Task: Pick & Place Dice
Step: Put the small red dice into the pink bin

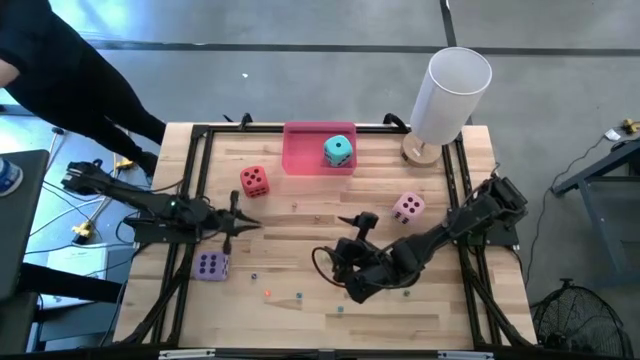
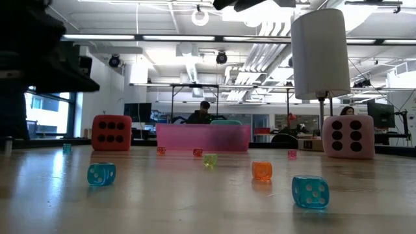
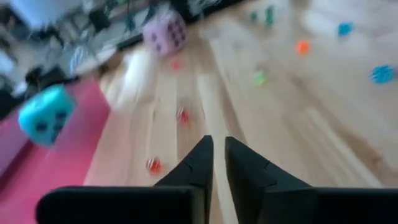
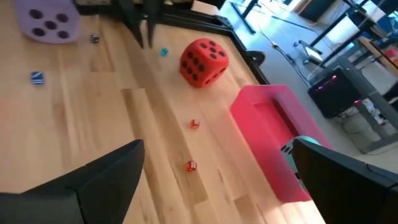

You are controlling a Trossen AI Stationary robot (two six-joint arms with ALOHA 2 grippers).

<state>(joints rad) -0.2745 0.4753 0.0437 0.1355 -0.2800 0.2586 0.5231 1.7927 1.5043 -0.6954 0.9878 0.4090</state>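
The teal die (image 1: 338, 150) sits in the pink tray (image 1: 300, 158) at the far edge, and shows too in the left wrist view (image 3: 45, 115). The red die (image 1: 254, 180) (image 4: 203, 61), pink die (image 1: 407, 207) (image 2: 348, 137) and purple die (image 1: 211, 266) (image 4: 48, 18) rest on the wood. Tiny dice (image 1: 268, 293) (image 2: 310, 192) lie scattered toward the near edge. My left gripper (image 1: 243, 222) (image 3: 217, 155) hovers shut between the red and purple dice, holding nothing. My right gripper (image 1: 356, 218) (image 4: 217, 180) is open above mid-table, left of the pink die, pointing left.
A tall white cylinder (image 1: 450, 85) on a wooden base stands at the table's far right corner. A black frame (image 1: 200, 150) borders the tabletop. A person in dark clothing (image 1: 70, 70) stands beyond the far left corner. Bare wood lies between the tray and the grippers.
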